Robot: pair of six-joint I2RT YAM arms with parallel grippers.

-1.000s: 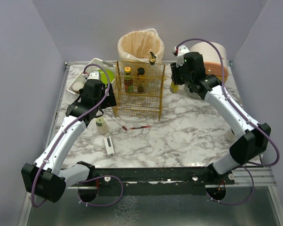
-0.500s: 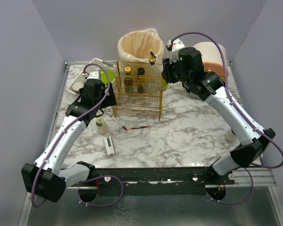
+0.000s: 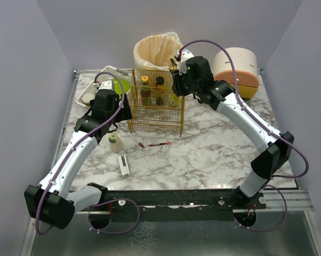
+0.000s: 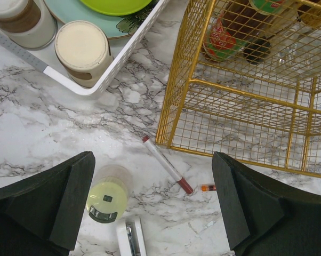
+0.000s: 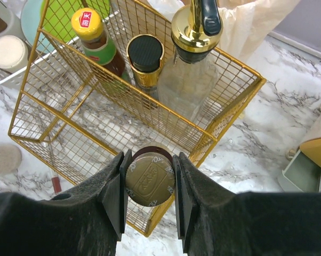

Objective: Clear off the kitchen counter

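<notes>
The marble kitchen counter [image 3: 214, 154] carries a gold wire basket [image 3: 158, 114] with three bottles in it. My right gripper [image 3: 175, 95] is shut on a gold-lidded bottle [image 5: 147, 180] and holds it over the basket's [image 5: 54, 114] right front corner. My left gripper [image 4: 152, 205] is open and empty, well above the counter left of the basket. Between its fingers lie a small bottle of yellow-green liquid [image 4: 106, 198], a white and red pen [image 4: 167, 165] and a white flat item [image 4: 131, 241]. The small bottle also shows in the top view [image 3: 114, 142].
A white dish tray [image 3: 96, 88] with plates and jars [image 4: 83, 49] stands at the back left. A lined bin [image 3: 156, 50] stands behind the basket. A round pink and orange container [image 3: 236, 66] is at the back right. A red pen [image 3: 159, 144] lies in front of the basket.
My right arm has carried the gold-lidded bottle left, from the counter right of the basket to over the basket's right edge. The left arm has not moved.
</notes>
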